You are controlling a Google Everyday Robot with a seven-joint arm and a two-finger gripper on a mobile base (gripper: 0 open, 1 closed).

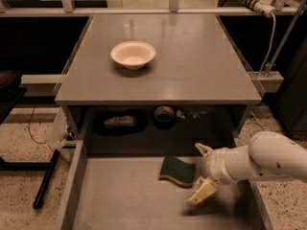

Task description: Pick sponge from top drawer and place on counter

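Note:
The sponge (177,170), dark green on top with a yellow foam edge, lies flat on the bottom of the open top drawer (120,200), towards its back right. My gripper (202,171) reaches in from the right, just to the right of the sponge, with one finger above (203,150) and one below (201,192). It is open and holds nothing. The white arm runs off to the right. The grey counter (192,66) lies above and behind the drawer.
A white bowl (133,54) stands on the counter's left half. A dark shelf recess (144,121) under the counter holds clutter. Speckled floor shows at both sides, with a black bar (45,178) lying at the left. A cable and pole (271,37) stand at the right.

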